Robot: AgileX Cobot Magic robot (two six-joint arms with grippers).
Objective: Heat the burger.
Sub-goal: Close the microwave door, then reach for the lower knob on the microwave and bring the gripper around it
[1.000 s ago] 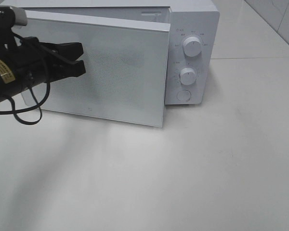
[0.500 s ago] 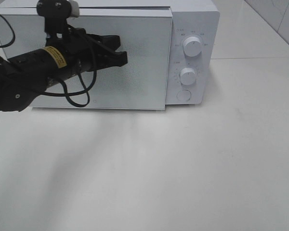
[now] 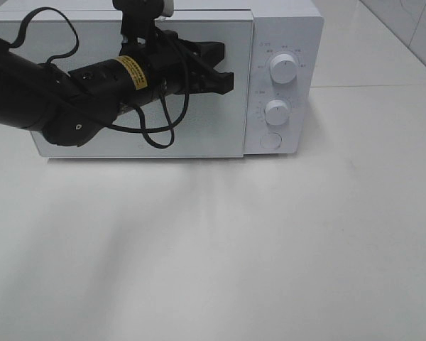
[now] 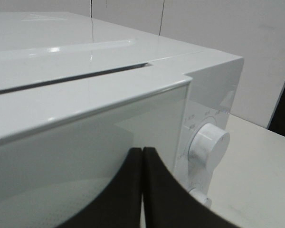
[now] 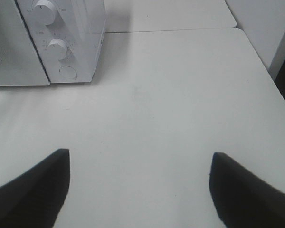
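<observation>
Exterior high: left gripper (image 3: 229,79), jaws pressed together, apparently touching the microwave door (image 3: 199,131); right gripper (image 5: 138,154) jaws spread.

Microwave (image 3: 287,28) inside is hidden behind the door (image 3: 213,138). Left arm (image 3: 50,103) covers much of the door and runs off the frame edge. Print around the upper knob (image 3: 282,69) is too small to read. Left gripper (image 4: 142,149): only fingertips in frame, covering part of the lower knob (image 4: 198,194). Right gripper (image 5: 138,153): only fingertips show, microwave cropped there.
</observation>
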